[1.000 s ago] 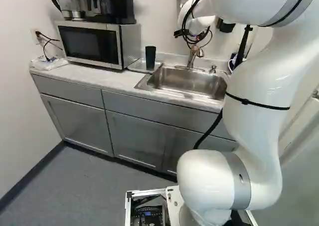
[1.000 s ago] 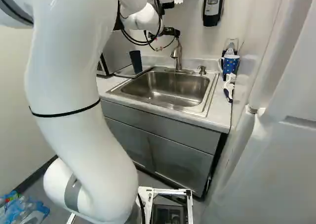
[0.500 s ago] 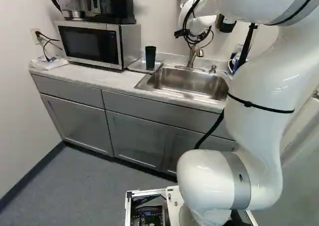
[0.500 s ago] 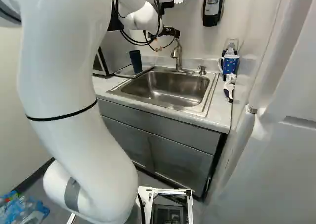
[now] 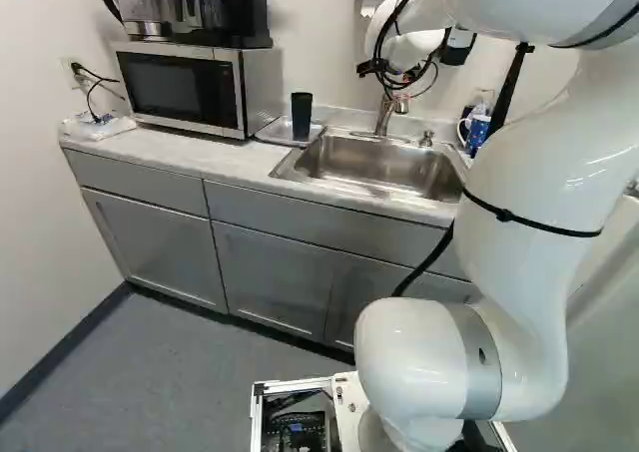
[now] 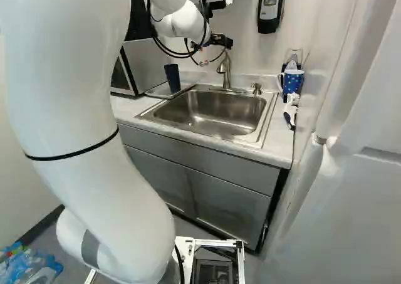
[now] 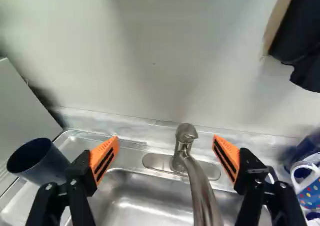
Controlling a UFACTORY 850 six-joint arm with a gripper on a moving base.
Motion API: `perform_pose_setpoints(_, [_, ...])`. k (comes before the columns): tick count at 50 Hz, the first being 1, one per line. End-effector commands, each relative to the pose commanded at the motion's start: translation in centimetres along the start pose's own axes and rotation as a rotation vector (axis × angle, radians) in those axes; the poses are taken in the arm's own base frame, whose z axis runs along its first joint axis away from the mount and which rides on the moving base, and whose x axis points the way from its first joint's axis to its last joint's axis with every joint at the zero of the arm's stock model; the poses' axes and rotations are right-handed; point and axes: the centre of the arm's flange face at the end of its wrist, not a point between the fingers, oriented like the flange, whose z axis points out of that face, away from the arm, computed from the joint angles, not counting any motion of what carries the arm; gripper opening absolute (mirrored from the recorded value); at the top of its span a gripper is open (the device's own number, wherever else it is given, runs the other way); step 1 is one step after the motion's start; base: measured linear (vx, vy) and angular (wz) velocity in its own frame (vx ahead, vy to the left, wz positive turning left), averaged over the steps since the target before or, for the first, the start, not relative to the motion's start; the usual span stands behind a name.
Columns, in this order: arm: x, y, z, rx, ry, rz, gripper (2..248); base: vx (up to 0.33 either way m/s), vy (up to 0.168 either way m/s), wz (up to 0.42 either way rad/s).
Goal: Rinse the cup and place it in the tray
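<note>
Since the earlier frames the arm (image 5: 529, 262) has drawn back, its wrist (image 6: 188, 24) edging right; the base (image 5: 295, 384) hasn't moved. Just left of the sink (image 6: 207, 111) lies the tray (image 5: 272, 133). The tool (image 7: 165, 138) stands wide open, its 2 fingers (image 7: 104, 158) gripping nothing, the tap (image 7: 200, 186) ahead between them, no water showing. The cup (image 5: 302, 116) stands in the tray, so placing looks done, rinsing probably too; only moving clear seems left

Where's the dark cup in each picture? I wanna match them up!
Left base view: dark cup above the middle, on the tray by the microwave.
Right base view: dark cup left of the middle, beside the sink.
Wrist view: dark cup beside the open gripper, not between its fingers.
Shared landmark: the faucet.
</note>
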Motion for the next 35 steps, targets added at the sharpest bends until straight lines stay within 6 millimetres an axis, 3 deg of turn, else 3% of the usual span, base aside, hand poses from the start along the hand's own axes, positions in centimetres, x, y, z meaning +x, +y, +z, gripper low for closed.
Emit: perform_pose_setpoints(35, [-1.7, 4.7, -4.1, -0.08, -0.036, 0.03, 247, 0.0, 0.0, 0.0])
